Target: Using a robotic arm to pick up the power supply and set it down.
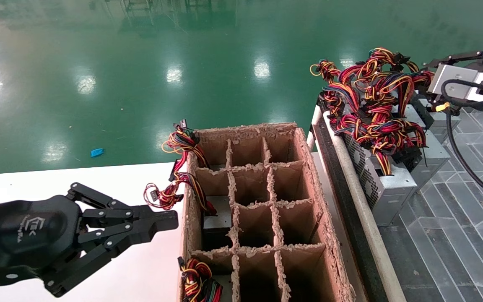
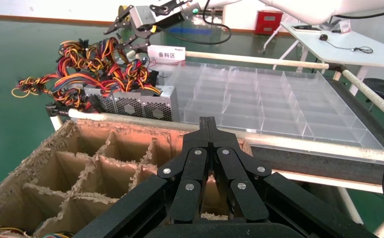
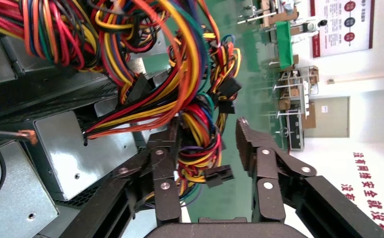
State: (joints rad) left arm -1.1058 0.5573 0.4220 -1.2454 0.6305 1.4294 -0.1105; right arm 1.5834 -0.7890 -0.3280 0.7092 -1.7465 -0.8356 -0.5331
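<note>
Status: pick-up not yet done. My right pincer (image 3: 207, 148), spread, straddles wires of a power supply (image 1: 386, 184) in the rack. My left pincer (image 1: 170, 220), pressed together, parked beside the box (image 1: 308, 167).

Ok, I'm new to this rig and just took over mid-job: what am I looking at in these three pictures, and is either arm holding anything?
This is a two-armed robot. The wide picture comes from its head, looking down; the other two come from cameras on each wrist.

The left end effector, the black claw, is shut and empty, hovering over the white table beside the cardboard divider box. Some box cells already hold wired units.

The right end effector is at the far right, among a stack of power supplies, grey metal boxes with red and yellow wire bundles. Its fingers are open with wires passing between them, but nothing is gripped yet.

The left wrist view also shows clear plastic trays behind the supplies.
</note>
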